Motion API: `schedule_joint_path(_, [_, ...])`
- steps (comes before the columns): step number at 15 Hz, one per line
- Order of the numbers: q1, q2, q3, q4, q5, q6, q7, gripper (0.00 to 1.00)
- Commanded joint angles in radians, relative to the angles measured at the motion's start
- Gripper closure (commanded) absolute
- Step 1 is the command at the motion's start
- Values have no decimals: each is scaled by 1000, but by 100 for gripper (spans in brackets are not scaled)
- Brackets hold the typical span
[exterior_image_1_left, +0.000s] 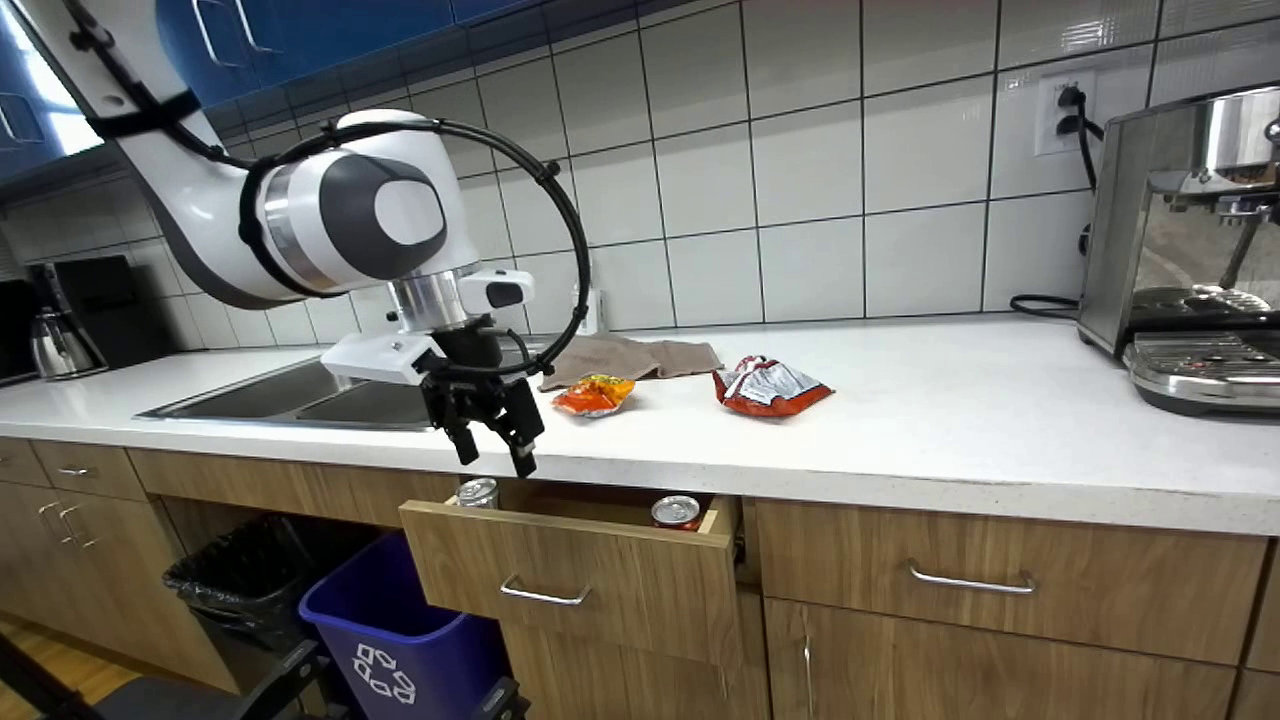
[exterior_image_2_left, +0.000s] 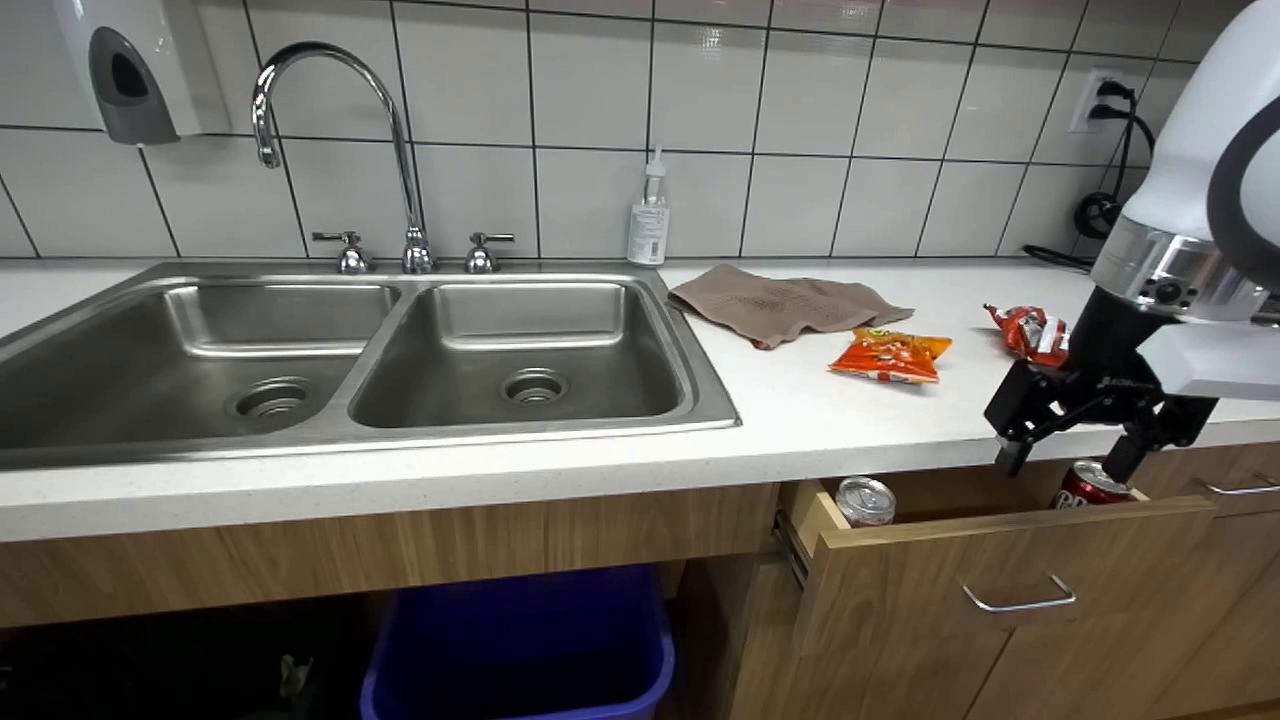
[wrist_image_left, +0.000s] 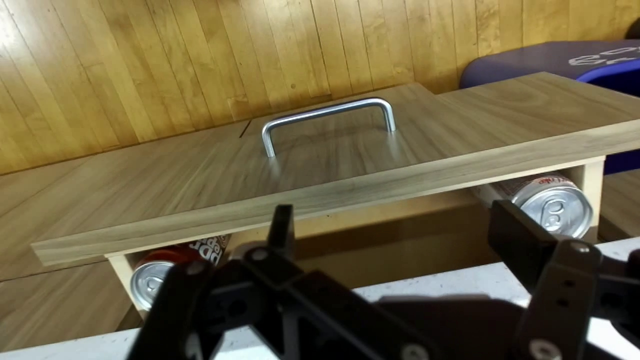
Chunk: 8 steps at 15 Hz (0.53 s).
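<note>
My gripper (exterior_image_1_left: 497, 462) is open and empty, pointing down above the pulled-out wooden drawer (exterior_image_1_left: 575, 585). It also shows in an exterior view (exterior_image_2_left: 1068, 464) and in the wrist view (wrist_image_left: 392, 220), where bare drawer floor shows between the fingers. A silver can (exterior_image_1_left: 478, 492) stands in one corner of the drawer; the wrist view shows its top (wrist_image_left: 555, 212) partly behind a finger. A dark red Dr Pepper can (exterior_image_2_left: 1090, 486) stands in the opposite corner, also partly covered by the gripper in the wrist view (wrist_image_left: 150, 280). The fingers appear apart from both cans.
On the white counter (exterior_image_1_left: 950, 420) lie an orange snack bag (exterior_image_1_left: 596, 395), a red and silver bag (exterior_image_1_left: 772, 388) and a brown cloth (exterior_image_2_left: 780, 305). A double sink (exterior_image_2_left: 530, 350), a coffee machine (exterior_image_1_left: 1190, 250), a blue bin (exterior_image_1_left: 410, 620) and a black-lined bin (exterior_image_1_left: 250, 590) are nearby.
</note>
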<state>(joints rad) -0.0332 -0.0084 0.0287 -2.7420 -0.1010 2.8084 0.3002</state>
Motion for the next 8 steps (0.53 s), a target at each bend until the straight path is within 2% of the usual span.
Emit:
schedule_joint_path(1, [4,73,-27,60,-107,0,85,0])
schedule_joint_path(8, [69,195,-100,163,-209,-7,162,0])
